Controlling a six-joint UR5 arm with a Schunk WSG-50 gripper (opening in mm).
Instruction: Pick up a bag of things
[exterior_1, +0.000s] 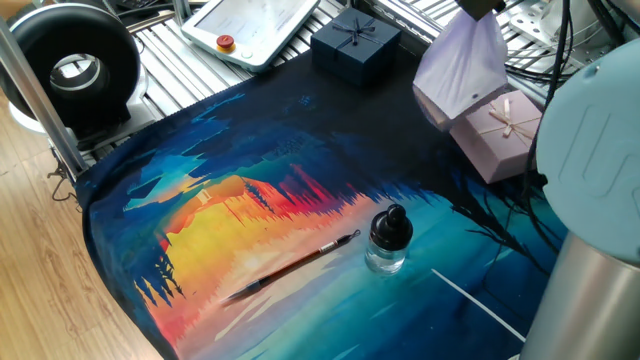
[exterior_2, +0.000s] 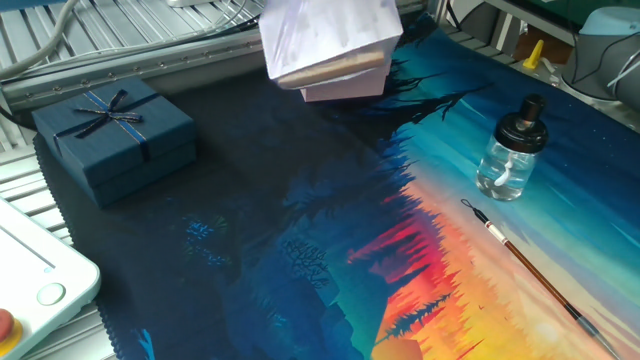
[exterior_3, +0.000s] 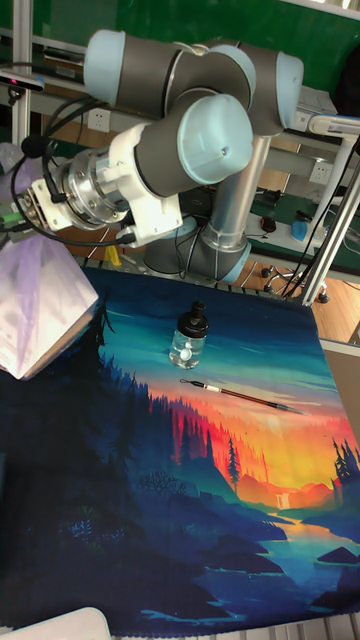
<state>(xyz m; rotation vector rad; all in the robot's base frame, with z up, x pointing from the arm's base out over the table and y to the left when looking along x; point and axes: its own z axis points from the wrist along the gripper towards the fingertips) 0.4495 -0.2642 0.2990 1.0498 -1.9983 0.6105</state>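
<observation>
At the upper right of one fixed view, the bag (exterior_1: 463, 62) hangs directly below the hand (exterior_1: 478, 8), its length vertical, tilted above the pink box (exterior_1: 500, 133); the hand's grip is mostly cropped, apparently closed on the knot.

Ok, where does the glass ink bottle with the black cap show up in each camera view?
One fixed view: ink bottle, lower centre right.
The other fixed view: ink bottle, right side, upper half.
Tall fixed view: ink bottle, centre, just below the middle.
Shared landmark: the paintbrush lying beside it on the mat.
</observation>
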